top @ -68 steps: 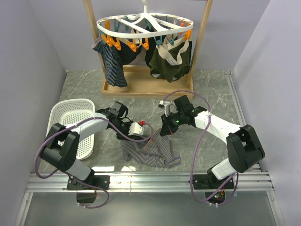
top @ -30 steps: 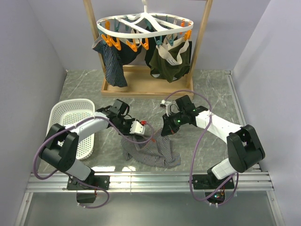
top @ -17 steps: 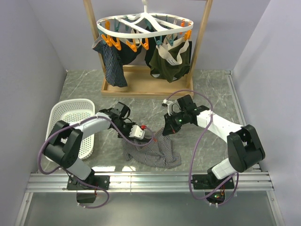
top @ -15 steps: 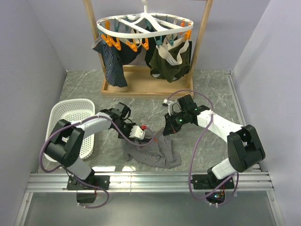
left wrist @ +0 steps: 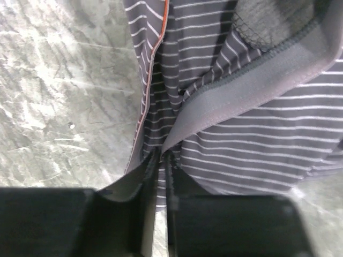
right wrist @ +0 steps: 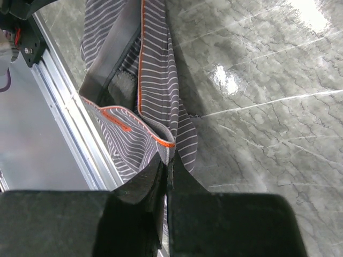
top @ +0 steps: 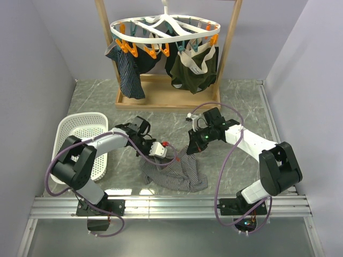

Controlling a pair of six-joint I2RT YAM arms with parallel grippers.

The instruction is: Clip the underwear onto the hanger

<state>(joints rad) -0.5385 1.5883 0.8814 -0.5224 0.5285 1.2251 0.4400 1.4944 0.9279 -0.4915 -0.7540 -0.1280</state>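
Observation:
The underwear (top: 177,174), grey with fine stripes, lies crumpled on the marble table near the front. My left gripper (top: 165,154) sits at its upper left edge. In the left wrist view its fingers stand almost together at the left gripper (left wrist: 159,156), pinching a fold of the underwear (left wrist: 241,123) by the grey waistband. My right gripper (top: 188,151) holds the upper right corner. There the right gripper (right wrist: 166,160) is shut on the orange-trimmed waistband edge of the underwear (right wrist: 155,69). The hanger (top: 171,37), a white oval ring with orange and teal clips, hangs at the back.
A wooden frame (top: 230,48) carries the hanger. A dark olive pair (top: 193,67) and a dark navy striped garment (top: 128,72) hang from clips. A white basket (top: 80,136) stands at the left. A metal rail (top: 171,206) runs along the near edge.
My left gripper came down onto the underwear's left edge and closed on the fabric. The right gripper kept its grip and barely moved.

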